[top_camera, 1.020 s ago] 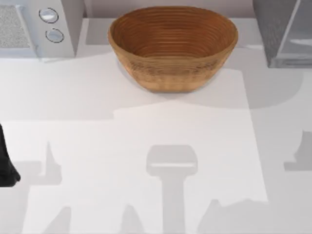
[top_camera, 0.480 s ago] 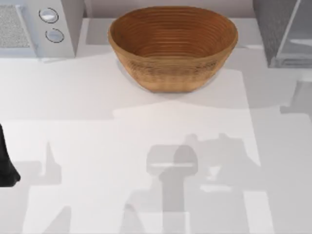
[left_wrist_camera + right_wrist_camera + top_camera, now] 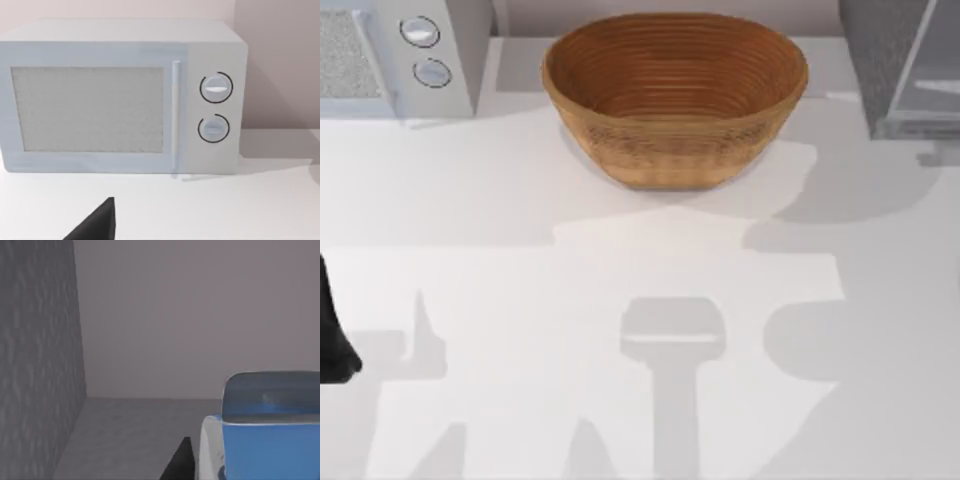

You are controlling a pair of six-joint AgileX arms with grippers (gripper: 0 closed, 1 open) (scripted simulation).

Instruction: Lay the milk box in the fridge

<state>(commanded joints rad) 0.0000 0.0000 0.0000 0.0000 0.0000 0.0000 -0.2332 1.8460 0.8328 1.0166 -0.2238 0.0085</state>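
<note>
The milk box [image 3: 270, 440], blue with a white edge, sits close up in the right wrist view. My right gripper is shut on it, and one dark finger [image 3: 181, 460] lies against its side. Beside it rises the fridge's speckled grey wall [image 3: 35, 365], with shaded floor and a plain wall beyond. In the top view the fridge [image 3: 880, 60] stands at the back right, its pale glassy door panel [image 3: 932, 75] angled out. My left gripper [image 3: 332, 345] is parked at the table's left edge.
A large wicker basket [image 3: 675, 95] stands at the back middle of the white table [image 3: 520, 200]. A white microwave [image 3: 395, 55] with two round knobs occupies the back left; the left wrist view faces its door [image 3: 90, 110].
The right arm's shadow has swept over the table, spreading across the middle right and then shifting toward the fridge. The basket, microwave and left arm have not moved.
</note>
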